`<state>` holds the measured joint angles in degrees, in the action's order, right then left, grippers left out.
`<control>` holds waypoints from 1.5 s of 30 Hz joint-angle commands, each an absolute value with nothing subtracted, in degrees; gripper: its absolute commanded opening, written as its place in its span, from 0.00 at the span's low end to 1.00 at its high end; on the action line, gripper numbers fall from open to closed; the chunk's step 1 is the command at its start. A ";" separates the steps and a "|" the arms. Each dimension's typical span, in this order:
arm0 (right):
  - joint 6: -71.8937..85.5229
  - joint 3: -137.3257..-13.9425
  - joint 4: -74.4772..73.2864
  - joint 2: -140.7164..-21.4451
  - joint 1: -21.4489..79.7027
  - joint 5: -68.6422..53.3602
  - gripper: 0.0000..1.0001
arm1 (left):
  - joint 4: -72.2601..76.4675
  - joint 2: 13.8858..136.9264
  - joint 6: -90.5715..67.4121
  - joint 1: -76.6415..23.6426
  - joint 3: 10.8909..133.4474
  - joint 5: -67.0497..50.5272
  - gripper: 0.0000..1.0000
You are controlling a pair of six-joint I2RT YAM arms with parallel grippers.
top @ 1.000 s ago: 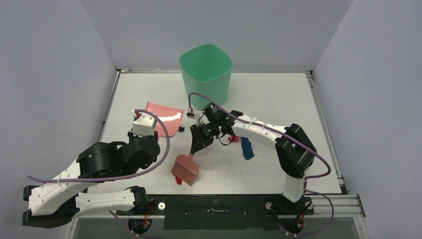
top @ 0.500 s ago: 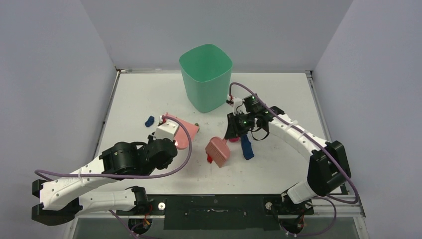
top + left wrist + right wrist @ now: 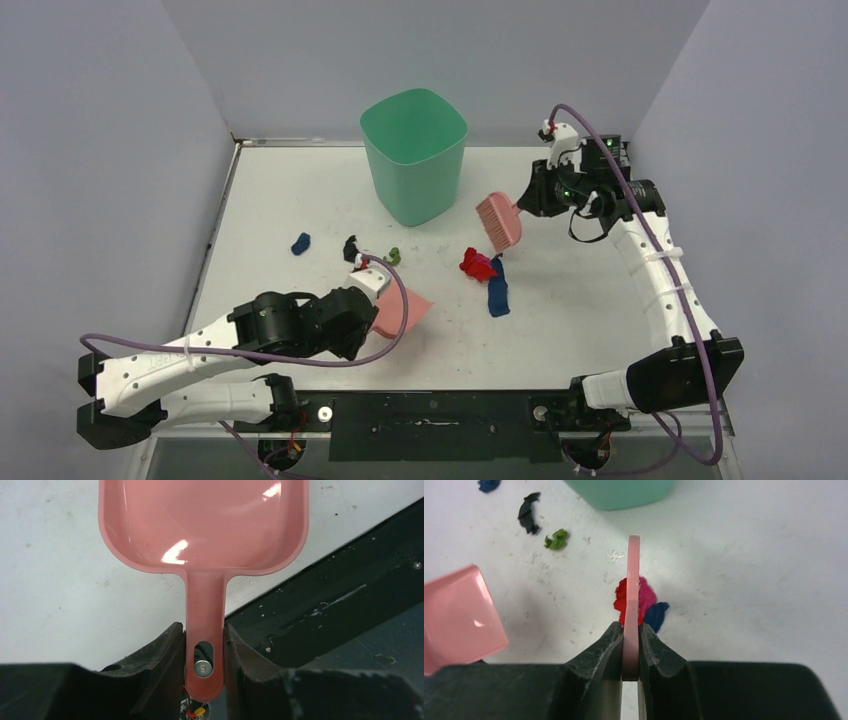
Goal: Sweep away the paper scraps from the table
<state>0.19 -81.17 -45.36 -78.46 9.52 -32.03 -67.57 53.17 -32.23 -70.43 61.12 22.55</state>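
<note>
Left arm and right arm are both white shell links with chunky black joint housings, a purple cable looping along each. Tiny green lights on the right wrist. Gripper fingers are matte black wedges, kinda scuffed.

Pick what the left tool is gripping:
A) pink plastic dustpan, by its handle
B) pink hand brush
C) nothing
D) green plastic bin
A: the left tool is shut on the handle of the pink plastic dustpan, while the pink hand brush is clamped in the right tool.
</note>
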 commanded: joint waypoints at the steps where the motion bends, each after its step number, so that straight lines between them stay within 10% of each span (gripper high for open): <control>1: -8.54 -87.07 -47.51 -76.86 8.53 -24.63 0.05 | -62.22 54.94 -31.13 -71.81 60.22 16.25 0.00; 21: -12.55 -74.94 -36.68 -87.01 21.15 -2.07 0.05 | -47.10 77.59 -24.20 -70.85 61.22 9.67 0.00; 45: -21.07 -79.67 -54.40 -79.70 31.65 -38.87 0.05 | -32.90 86.90 -24.33 -64.48 58.36 9.02 0.00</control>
<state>-19.25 -75.02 -49.87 -84.51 31.68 -34.28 -36.34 89.10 -23.57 -64.49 58.59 6.85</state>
